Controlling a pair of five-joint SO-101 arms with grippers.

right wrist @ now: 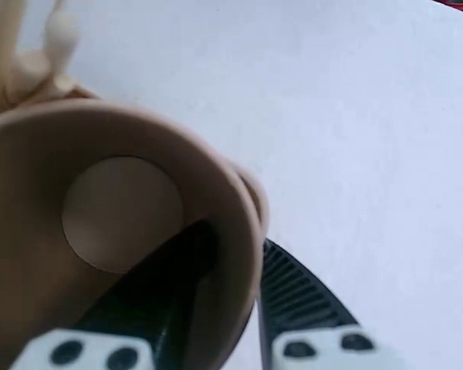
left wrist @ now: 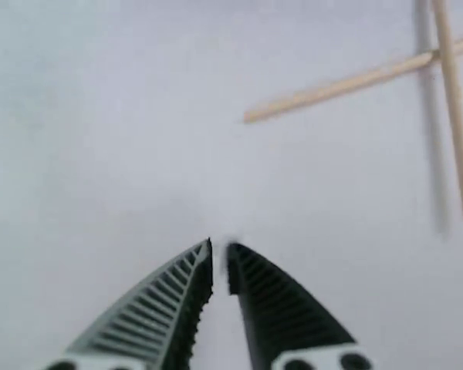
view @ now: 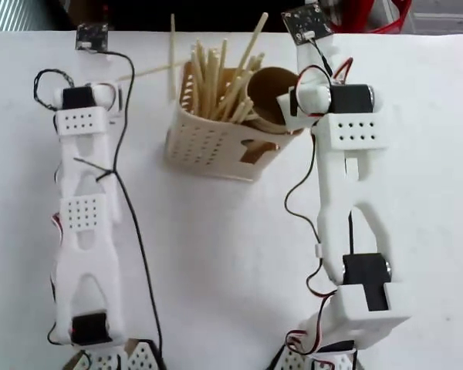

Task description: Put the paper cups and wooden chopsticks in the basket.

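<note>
The right gripper (right wrist: pixel 235 235) grips the paper cup (right wrist: pixel 123 208) by its wall (one finger inside, one outside). The cup is tilted at the 3 o'clock end of the basket (view: pixel 216 146). The left gripper (left wrist: pixel 220 245), all but closed on nothing, hovers over the table (left wrist: pixel 100 116). Two crossed chopsticks (left wrist: pixel 347 83) lie at its 2 o'clock in the high view.

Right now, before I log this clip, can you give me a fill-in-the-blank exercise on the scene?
1. The paper cup is pinched by its wall in the ____ arm's jaws.
2. Outside the basket, ____ wooden chopsticks lie crossed on the table.
3. The left arm's jaws are shut and hold ____.
Missing words: right; two; nothing.
</note>
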